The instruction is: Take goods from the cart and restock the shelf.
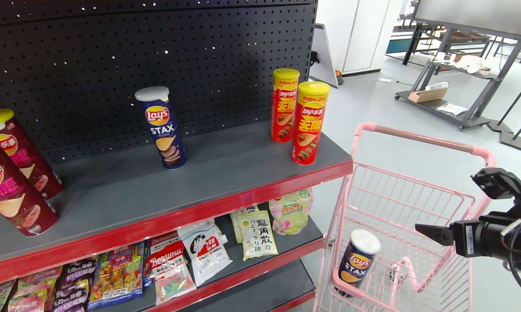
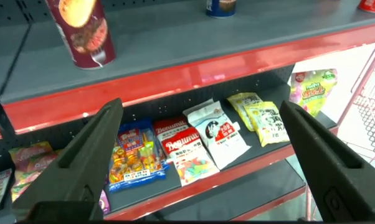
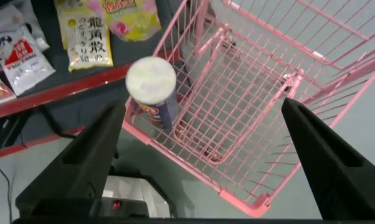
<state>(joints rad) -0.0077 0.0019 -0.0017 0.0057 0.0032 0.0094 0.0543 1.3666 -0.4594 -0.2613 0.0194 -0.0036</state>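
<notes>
Right hand: the right hand [image 1: 446,201] [image 3: 201,106] hangs above the cart with its two fingers spread wide and nothing between them.
Blue can: a blue can [image 1: 359,262] [image 3: 153,90] with a white lid stands on end inside the cart, in the corner nearest the shelf, below the right hand and apart from it.
Cart: the pink wire cart [image 1: 416,138] [image 3: 250,124] stands just beside the end of the shelf.
Left hand: the left hand [image 2: 200,104] is spread wide and holds nothing. It is well apart from the cart and faces the lower boards of the shelf.
Shelf: the shelf [image 1: 225,164] [image 2: 237,37] has grey boards with red front edges and a black pegboard back.
Red cans: a near red can [image 1: 309,123] and a far red can [image 1: 285,106], both with yellow lids, stand upright on the top board at the end next to the cart.
Second blue can: a second blue can [image 1: 161,128] stands mid-board, farther from the cart.
Dark red cans: a dark red can [image 1: 9,195] and a second dark red can [image 1: 22,147] stand at the end farthest from the cart.
Snack bags: snack bags [image 1: 206,251] [image 2: 218,134] lie on the board below, level with the cart's basket.
</notes>
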